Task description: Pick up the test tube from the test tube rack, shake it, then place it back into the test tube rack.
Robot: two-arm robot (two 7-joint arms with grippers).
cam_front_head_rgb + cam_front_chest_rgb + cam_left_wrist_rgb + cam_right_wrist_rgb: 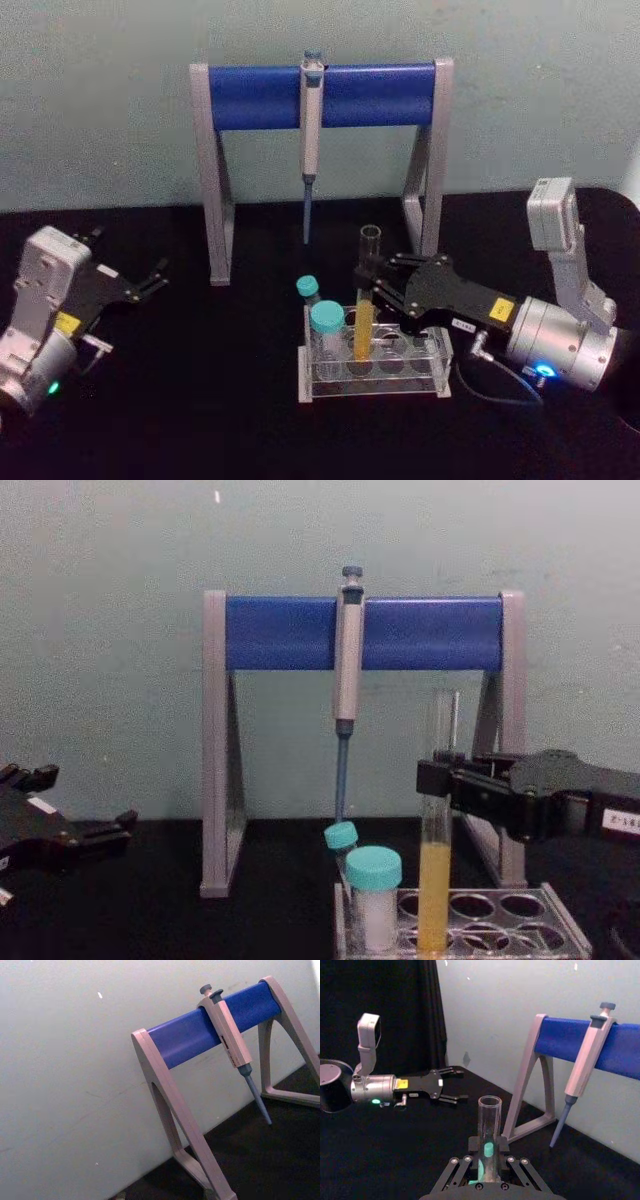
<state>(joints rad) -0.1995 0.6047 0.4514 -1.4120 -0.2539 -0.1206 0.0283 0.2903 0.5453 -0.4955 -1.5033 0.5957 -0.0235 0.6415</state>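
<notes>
Gripping the test tube (364,325) above its yellow liquid, the right gripper (368,274) seems clenched on it. The tube is held upright over the test tube rack (425,366), just beside the teal-capped tubes (327,318). The left gripper (158,277) rests spread open, well apart.

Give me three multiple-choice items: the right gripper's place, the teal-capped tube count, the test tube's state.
1. The right gripper is: A) raised high overhead B) at the test tube, above the test tube rack C) parked aside.
2. Teal-capped tubes in the rack: A) one B) two C) four.
3. The test tube is: A) lying flat B) lifted clear C) upright in the rack.
B: it sits at the tube's upper part. B: two teal caps show. B: its yellow-filled base is still over a hole.
</notes>
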